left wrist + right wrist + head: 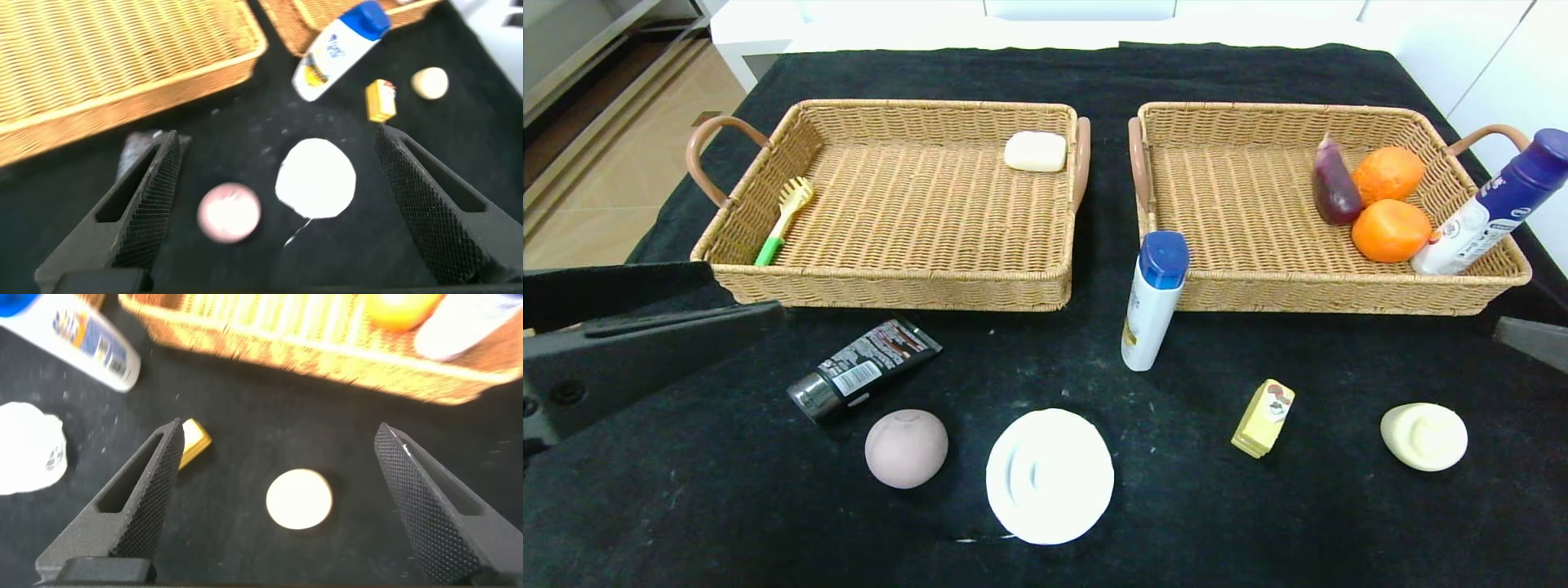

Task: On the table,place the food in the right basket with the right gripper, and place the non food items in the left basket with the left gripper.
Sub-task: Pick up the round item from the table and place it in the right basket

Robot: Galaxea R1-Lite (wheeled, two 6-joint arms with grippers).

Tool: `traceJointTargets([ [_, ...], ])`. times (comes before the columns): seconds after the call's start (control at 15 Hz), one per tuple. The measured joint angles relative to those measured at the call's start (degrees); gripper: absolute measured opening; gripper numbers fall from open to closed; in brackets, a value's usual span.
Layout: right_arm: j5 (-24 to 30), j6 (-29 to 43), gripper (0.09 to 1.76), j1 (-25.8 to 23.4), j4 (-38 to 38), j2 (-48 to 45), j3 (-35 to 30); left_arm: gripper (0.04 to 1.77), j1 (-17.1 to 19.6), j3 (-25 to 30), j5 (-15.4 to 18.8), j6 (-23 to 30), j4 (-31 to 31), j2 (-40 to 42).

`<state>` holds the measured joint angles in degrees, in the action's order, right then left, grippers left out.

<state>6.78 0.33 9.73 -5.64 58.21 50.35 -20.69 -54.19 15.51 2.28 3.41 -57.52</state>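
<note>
Left end effector [274, 204] agape over speckled black table [1258, 531]

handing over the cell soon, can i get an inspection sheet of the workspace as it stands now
surface: table draped in black cloth, white specks.
job's things: loose on cloth are black tube, mauve bun, white dish, blue-capped bottle, small yellow box, cream bun.
clutter: left basket holds a soap bar and fork; right basket holds eggplant, two oranges, a dark-capped bottle.
grippers: left gripper and right gripper open, empty, above the cloth.
cables: nothing seen.
surroundings: white furniture, tiled floor.
</note>
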Motion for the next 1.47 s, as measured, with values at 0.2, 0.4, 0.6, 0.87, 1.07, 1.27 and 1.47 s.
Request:
traceJointTargets([
  [0.2, -0.02, 0.0, 1.7, 1.35, -0.48, 2.1, -0.63, 1.72, -3.36, -0.39, 0.01, -0.11, -4.45, -4.17],
  [0.4, 0.02, 0.02, 1.7, 2.15, -0.2, 3.22, -0.9, 1.72, -5.38, -1.33, -0.1, -0.13, -7.22, -7.53],
  [0.6, -0.02, 0.02, 1.7, 2.62, 0.0, 3.83, -0.9, 1.72, -6.53, -1.4, -0.35, -0.46, -7.29, -8.74],
  [0.87, -1.55, -0.11, 1.7, 2.69, -0.41, 3.94, -0.79, 1.72, -6.73, -1.49, -0.6, -0.61, -7.24, -8.78],
  [1.07, -3.17, -0.15, 1.7, 2.84, -4.22, 4.39, -0.74, 1.72, -6.73, -1.32, -0.66, -0.63, -7.24, -8.66],
  [1.27, -6.62, -0.04, 1.7, 2.84, -8.48, 5.79, -0.02, 1.72, -6.73, -1.05, -0.63, -0.68, -7.24, -8.41],
  [1.47, -8.35, 0.02, 1.7, 2.45, -10.61, 8.07, 0.09, 1.72, -6.73, -1.05, -0.66, -0.66, -7.33, -8.39],
])
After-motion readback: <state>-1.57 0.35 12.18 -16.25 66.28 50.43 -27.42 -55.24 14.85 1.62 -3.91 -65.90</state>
